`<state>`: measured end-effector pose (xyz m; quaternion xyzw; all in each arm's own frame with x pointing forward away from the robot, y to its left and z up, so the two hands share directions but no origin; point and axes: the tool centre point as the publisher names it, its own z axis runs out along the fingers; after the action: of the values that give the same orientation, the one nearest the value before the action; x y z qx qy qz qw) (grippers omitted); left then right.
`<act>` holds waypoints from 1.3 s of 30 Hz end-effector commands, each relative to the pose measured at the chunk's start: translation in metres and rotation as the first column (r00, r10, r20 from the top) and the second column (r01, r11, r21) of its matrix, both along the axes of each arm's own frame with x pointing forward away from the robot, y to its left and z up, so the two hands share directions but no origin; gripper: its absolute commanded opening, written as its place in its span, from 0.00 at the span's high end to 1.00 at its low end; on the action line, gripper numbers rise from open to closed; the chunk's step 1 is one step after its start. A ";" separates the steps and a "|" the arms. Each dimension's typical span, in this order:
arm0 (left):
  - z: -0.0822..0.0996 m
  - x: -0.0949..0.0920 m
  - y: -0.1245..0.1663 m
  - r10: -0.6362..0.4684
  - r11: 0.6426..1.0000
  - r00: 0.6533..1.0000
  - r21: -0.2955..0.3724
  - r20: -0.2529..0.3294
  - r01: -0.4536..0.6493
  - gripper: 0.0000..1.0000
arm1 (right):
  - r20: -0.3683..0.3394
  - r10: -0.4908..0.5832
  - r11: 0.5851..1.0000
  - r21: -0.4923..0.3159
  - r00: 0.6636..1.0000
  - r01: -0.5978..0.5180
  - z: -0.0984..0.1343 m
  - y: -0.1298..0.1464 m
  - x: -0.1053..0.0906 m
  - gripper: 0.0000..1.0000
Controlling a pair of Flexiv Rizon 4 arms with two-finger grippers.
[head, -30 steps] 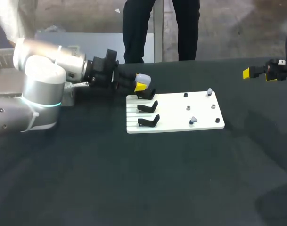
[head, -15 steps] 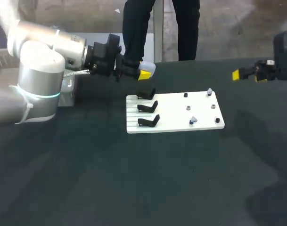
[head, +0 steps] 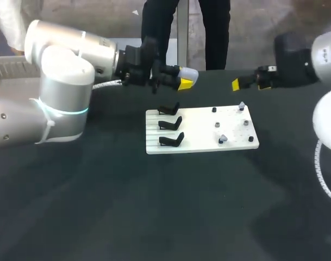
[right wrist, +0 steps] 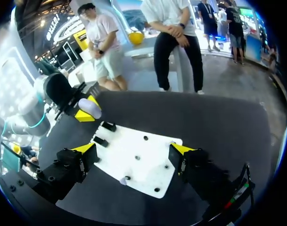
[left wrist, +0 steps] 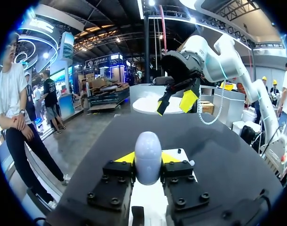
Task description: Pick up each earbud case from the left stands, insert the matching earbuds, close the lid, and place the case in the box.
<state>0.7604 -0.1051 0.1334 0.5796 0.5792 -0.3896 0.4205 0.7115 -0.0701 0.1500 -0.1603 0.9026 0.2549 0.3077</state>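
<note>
Head view: your L gripper pinches the pale earbud case in the air, just past the far-left corner of the white board. All 3 black stands along the board's left edge sit bare. R gripper hangs near the far-right corner, facing the case, prob. staged to help w/ the lid. 2 earbuds wait on the board's right half.

L wrist view: case is upright, clamped from 2 sides, no lid gap seen, which the head view can't show. R gripper's fingers are spread, empty.

R wrist view: own fingers wide apart above the board, nothing between them.
</note>
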 end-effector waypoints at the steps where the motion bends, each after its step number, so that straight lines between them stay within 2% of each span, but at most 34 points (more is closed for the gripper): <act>1: 0.003 0.010 -0.016 -0.038 0.999 0.999 -0.004 0.003 0.038 1.00 | -0.018 0.059 0.997 0.047 0.998 -0.058 -0.006 0.015 0.014 0.00; 8: 0.004 0.003 -0.032 -0.091 0.996 0.996 -0.008 0.010 0.091 1.00 | -0.026 0.104 0.994 0.046 0.994 -0.103 -0.009 0.039 0.020 0.00; 14: 0.004 -0.003 -0.040 -0.118 0.993 0.993 -0.006 0.009 0.118 1.00 | -0.031 0.128 0.991 0.050 0.991 -0.127 -0.009 0.049 0.023 0.00; 34: 0.005 -0.016 -0.037 -0.145 0.989 0.989 -0.025 0.019 0.145 1.00 | -0.019 0.095 0.995 0.043 0.995 -0.094 -0.003 0.045 0.040 0.00; 39: 0.003 -0.014 -0.032 -0.112 0.990 0.994 -0.085 0.007 0.113 1.00 | -0.006 0.091 0.995 0.035 0.996 -0.091 0.002 0.043 0.041 0.00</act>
<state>0.7496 -0.1411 0.1404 0.6032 0.5320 -0.4324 0.4077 0.7514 -0.0255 0.1513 -0.1938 0.8912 0.2843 0.2955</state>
